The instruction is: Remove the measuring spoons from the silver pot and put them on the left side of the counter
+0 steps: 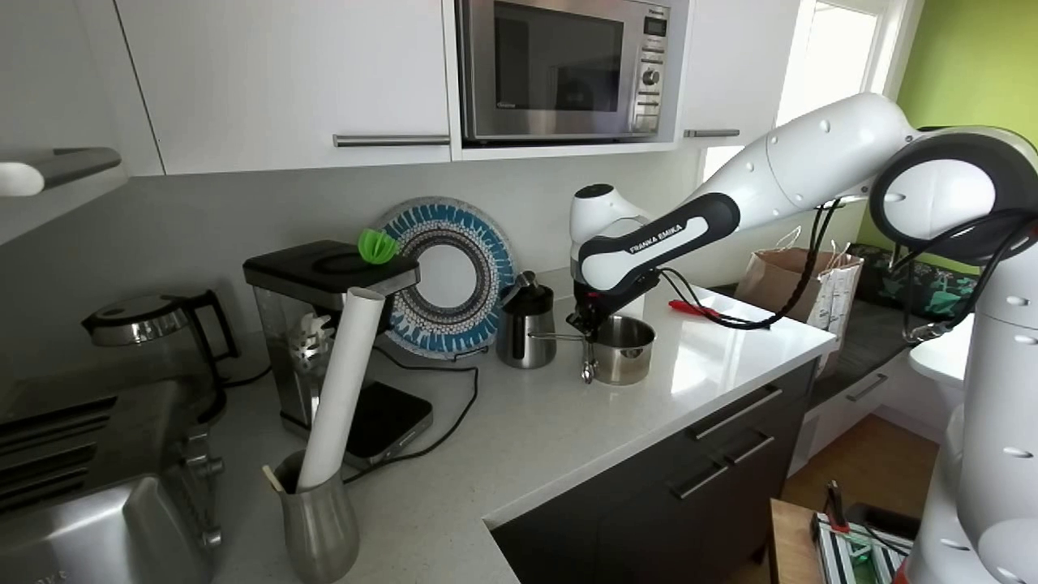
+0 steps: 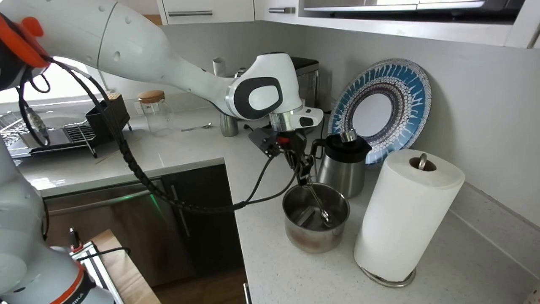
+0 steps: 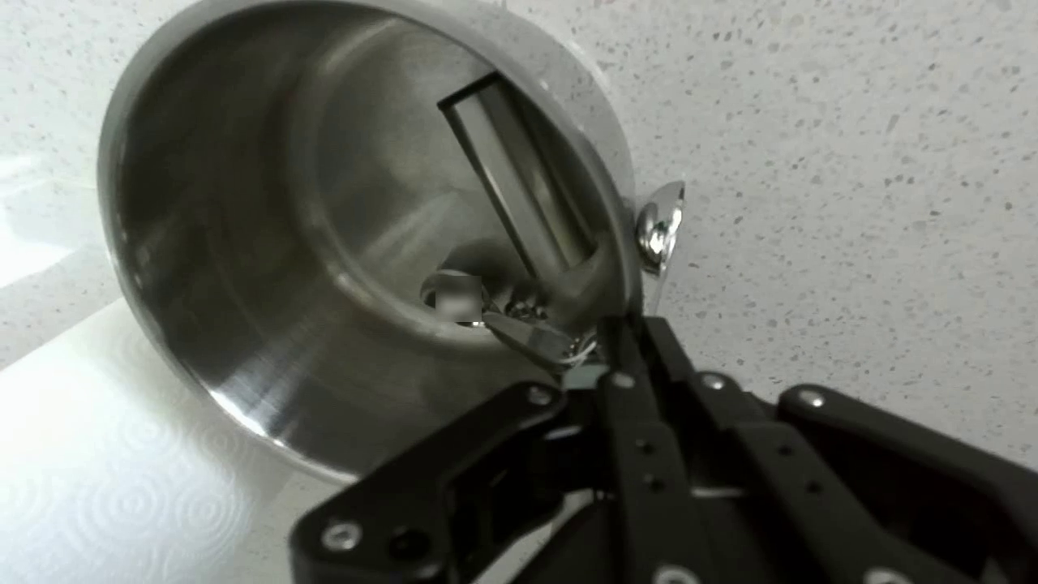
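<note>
Wrist view: measuring spoons (image 3: 527, 332) held at the rim of the silver pot (image 3: 227, 243), bowls on both sides

Hold: my gripper (image 3: 642, 334) has its fingers drawn together, next to no gap showing. Spoons hang from the tips in both exterior views; I judge the joined end to be pinched, though the contact itself is hidden. Whether the rim is caught too, I cannot tell.

Position: part of the bunch hangs inside the pot. One bowl (image 3: 658, 231) hangs outside, just beside the wall. The pot stands upright on the counter (image 1: 535, 438).

Handling, in my judgement: light, stiff metal, not fragile. Handles are thin, likely slippery, and free to swing about their joint. The joined end is the correct hold, since every spoon comes with it; a single handle would leave the others to flop.

Risk: with spoons astride the rim, a sideways pull could hook a bowl and drag or tip the pot. I recommend a slow, straight lift until the inner bowls clear, then the set-down on the left side.
</note>
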Tool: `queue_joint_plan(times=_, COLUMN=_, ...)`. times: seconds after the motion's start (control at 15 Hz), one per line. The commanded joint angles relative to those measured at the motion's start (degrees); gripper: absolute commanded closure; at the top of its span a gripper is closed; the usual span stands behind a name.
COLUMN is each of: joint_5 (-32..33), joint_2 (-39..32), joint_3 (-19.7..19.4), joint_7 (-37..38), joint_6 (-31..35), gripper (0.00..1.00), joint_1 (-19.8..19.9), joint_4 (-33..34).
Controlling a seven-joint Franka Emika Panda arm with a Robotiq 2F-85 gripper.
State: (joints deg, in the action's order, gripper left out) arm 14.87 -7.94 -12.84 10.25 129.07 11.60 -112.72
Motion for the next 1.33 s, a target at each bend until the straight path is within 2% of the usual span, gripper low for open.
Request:
queue_joint_plan(times=0.0, joint_5=2.10, joint_2=0.52, joint_3=-0.10, joint_7=0.69, joint_6=-0.76, gripper=0.98, joint_1=-0.71, joint_4=-0.40)
queue_joint_plan(times=0.13, joint_5=3.04, joint_2=1.06, joint_3=-0.04, joint_7=0.33, joint_6=-0.55, gripper=0.98, joint_1=-0.92, joint_4=-0.79)
queue_joint_plan(times=0.27, joint_5=7.54, joint_2=1.73, joint_3=-0.25, joint_7=1.39, joint_6=0.37, gripper=0.98, joint_1=-1.52, joint_4=-1.46)
queue_joint_plan(times=0.53, joint_5=5.34, joint_2=4.08, joint_3=0.96, joint_7=-5.53, joint_6=2.57, gripper=0.98, joint_1=-1.25, joint_4=-3.24)
queue_joint_plan(times=0.67, joint_5=9.50, joint_2=4.65, joint_3=0.98, joint_7=-6.24, joint_6=3.07, gripper=0.98, joint_1=-1.83, joint_4=-3.83)
queue_joint_plan(times=0.73, joint_5=10.53, joint_2=5.07, joint_3=1.31, joint_7=-9.23, joint_6=2.96, gripper=0.98, joint_1=-1.93, joint_4=-4.35)
queue_joint_plan(times=0.87, joint_5=7.36, joint_2=5.21, joint_3=1.89, joint_7=-15.60, joint_6=3.35, gripper=0.98, joint_1=-1.51, joint_4=-4.69)
queue_joint_plan(times=1.07, joint_5=-3.52, joint_2=5.04, joint_3=2.35, joint_7=-25.17, joint_6=4.82, gripper=0.98, joint_1=-0.46, joint_4=-4.76)
queue_joint_plan(times=1.27, joint_5=-6.15, joint_2=5.19, joint_3=2.04, joint_7=-27.78, joint_6=3.83, gripper=0.98, joint_1=-0.38, joint_4=-4.43)
